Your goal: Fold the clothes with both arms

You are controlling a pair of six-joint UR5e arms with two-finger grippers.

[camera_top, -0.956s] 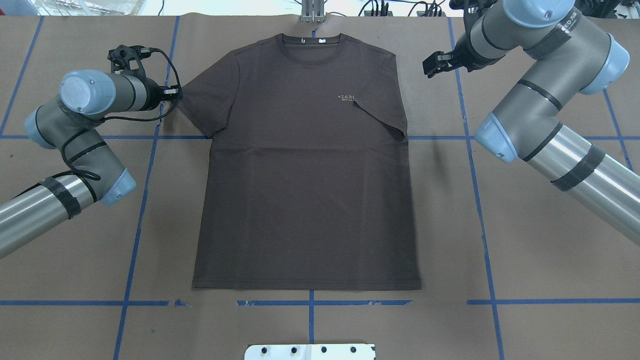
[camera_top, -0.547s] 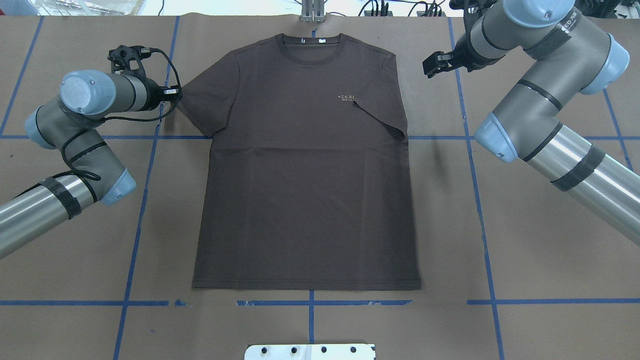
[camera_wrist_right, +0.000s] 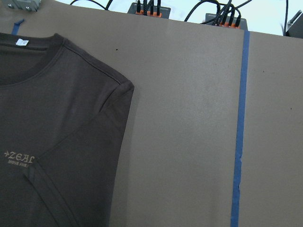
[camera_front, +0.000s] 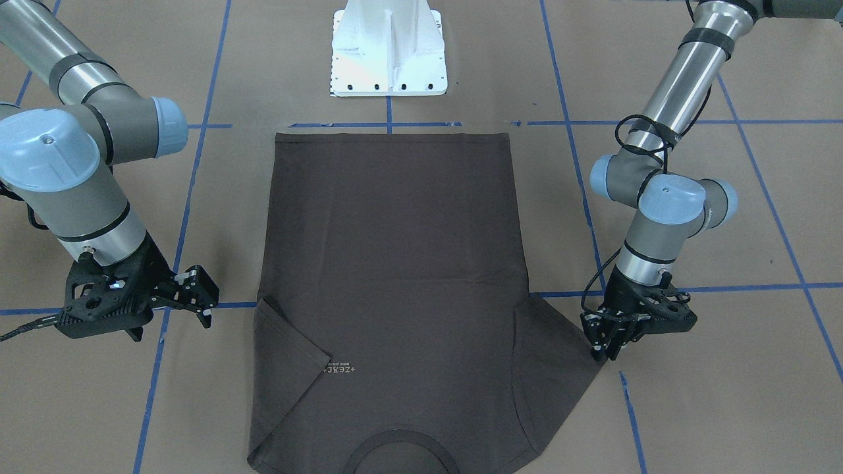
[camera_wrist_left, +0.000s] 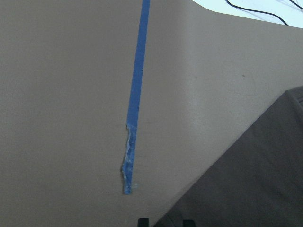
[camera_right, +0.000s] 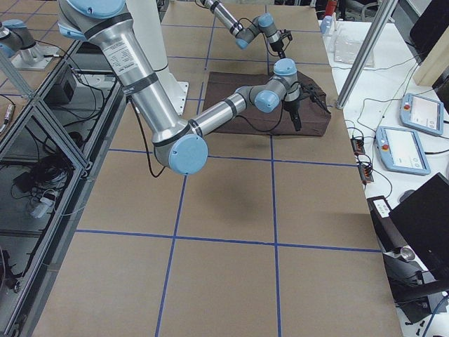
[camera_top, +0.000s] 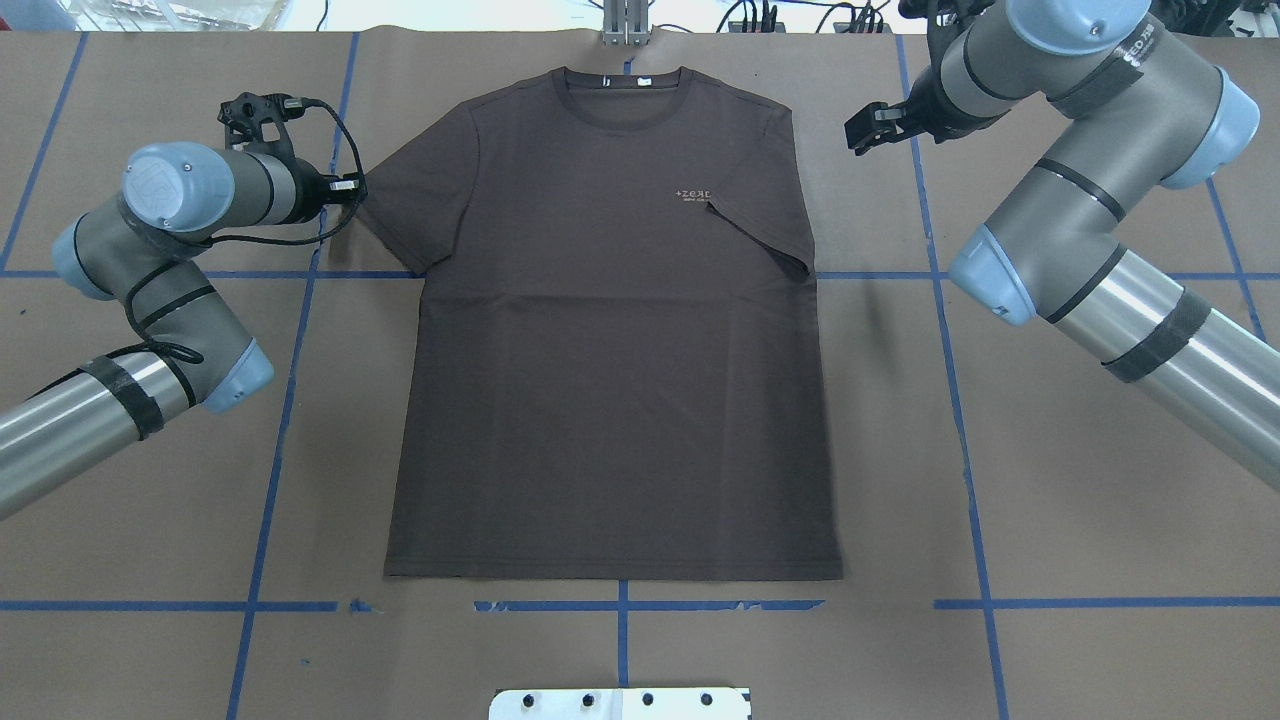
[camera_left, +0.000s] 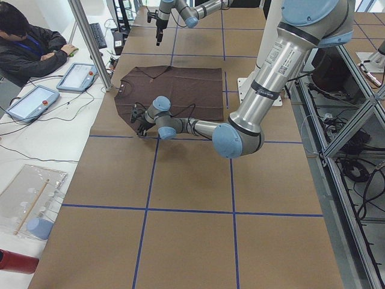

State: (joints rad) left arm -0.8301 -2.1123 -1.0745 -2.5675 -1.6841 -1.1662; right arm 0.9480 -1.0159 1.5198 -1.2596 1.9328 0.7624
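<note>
The dark brown T-shirt [camera_top: 600,350] lies flat, face up, collar at the far edge, hem toward me. Its right sleeve [camera_top: 765,235] is folded in over the chest beside the pale logo [camera_top: 693,194]. Its left sleeve [camera_top: 400,200] lies spread out. My left gripper [camera_top: 352,184] is low at that sleeve's tip. In the left wrist view [camera_wrist_left: 164,221] its tips stand narrowly apart with the sleeve's edge [camera_wrist_left: 255,179] between them. My right gripper [camera_top: 868,127] is open and empty, raised beside the right shoulder [camera_wrist_right: 118,90]. The front view shows both grippers, left [camera_front: 600,349] and right [camera_front: 201,294].
Blue tape lines [camera_top: 940,300] cross the brown table cover. The white pedestal base [camera_front: 388,56] stands near the hem. A metal post [camera_top: 625,20] and cables stand at the far edge. An operator [camera_left: 24,42] sits with tablets beyond that edge.
My left arm has not moved, its gripper staying at the sleeve tip. The right arm has not moved. The shirt has not moved.
</note>
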